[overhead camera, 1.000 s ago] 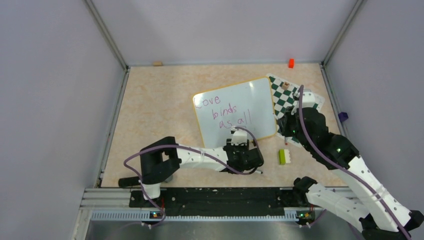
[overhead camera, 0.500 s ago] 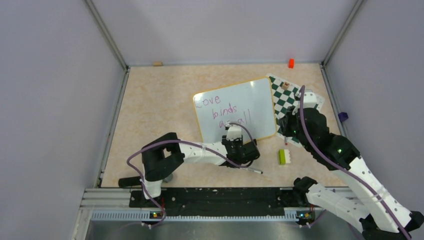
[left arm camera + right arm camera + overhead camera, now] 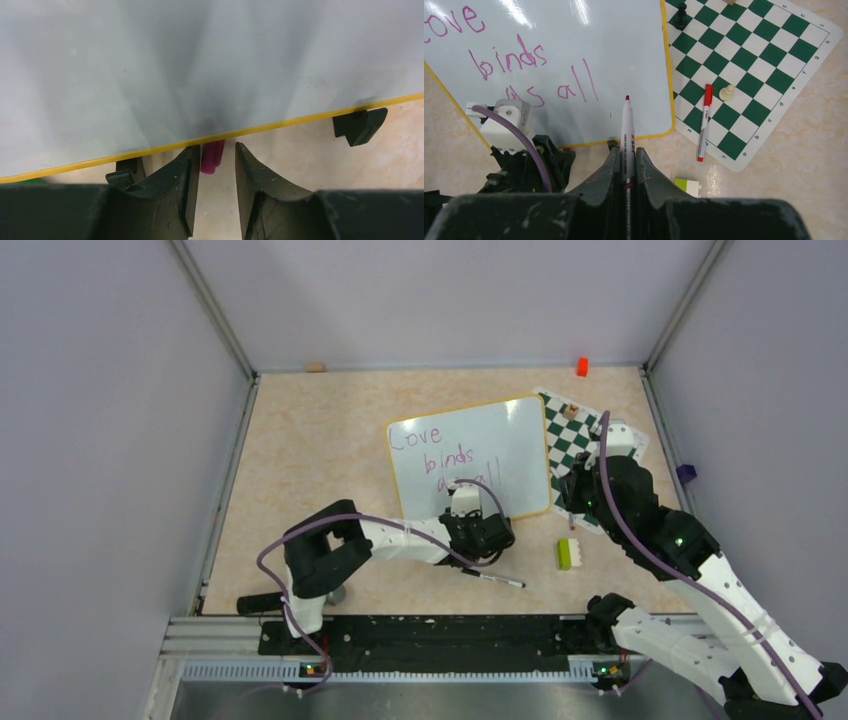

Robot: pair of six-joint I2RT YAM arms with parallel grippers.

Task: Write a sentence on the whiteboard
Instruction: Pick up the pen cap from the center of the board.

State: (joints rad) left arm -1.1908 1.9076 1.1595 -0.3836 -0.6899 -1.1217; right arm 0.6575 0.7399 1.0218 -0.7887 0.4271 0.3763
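From above, the whiteboard point(image 3: 510, 435) lies mid-table, with the sentence point(image 3: 445, 462) in purple on it. The left gripper point(image 3: 478, 530) is at its near edge.

Left wrist: the fingers are a little apart and hold nothing. A small pink piece point(image 3: 212, 157) sits between them.

Right wrist: the right gripper point(image 3: 626, 155) squeezes a marker point(image 3: 627, 125) by the board.

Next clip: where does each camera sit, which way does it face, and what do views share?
Top external: above and behind the arm bases, looking down at the whiteboard; both arms show.
Left wrist: low over the table, facing the whiteboard's yellow edge; left fingers parted, a magenta cap ahead between them.
Right wrist: raised, looking down at the sentence and chess mat; right fingers clamp a marker.
Shared: top and right wrist views both show the sentence and the left arm.
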